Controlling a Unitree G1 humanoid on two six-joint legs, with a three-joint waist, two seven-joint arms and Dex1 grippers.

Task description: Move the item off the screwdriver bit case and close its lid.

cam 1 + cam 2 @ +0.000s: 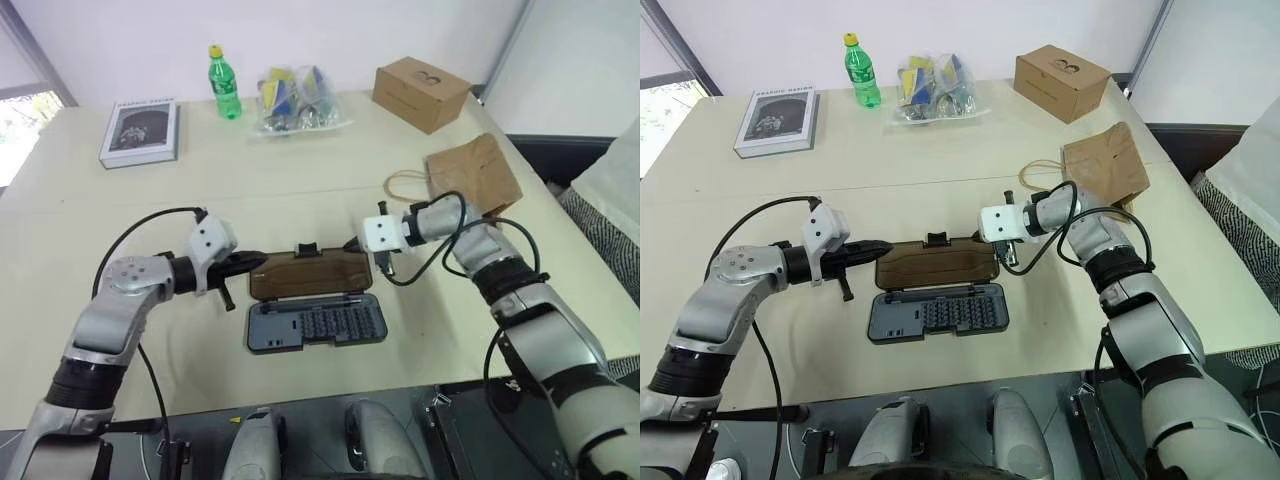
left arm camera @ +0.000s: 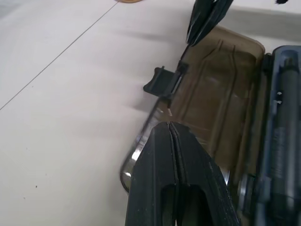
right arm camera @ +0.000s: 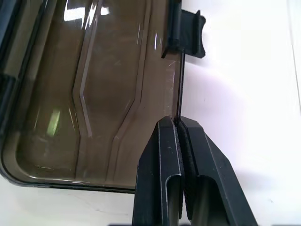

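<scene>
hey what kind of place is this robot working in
Probably an indoor lab or office: a plain beige table by white walls, set with mixed props like a book, green bottle and cardboard box.

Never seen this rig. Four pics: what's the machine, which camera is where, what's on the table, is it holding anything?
A two-armed humanoid. Two pictures come from its head, looking down; two from wrist cameras looking along each hand's fingers. The left hand and right hand, both shut, sit at opposite ends of the brown lid, lying open behind the case's bit tray. Whether either grips the lid's edge is unclear. On the table: paper bag, cardboard box, green bottle, book, plastic packet.
</scene>
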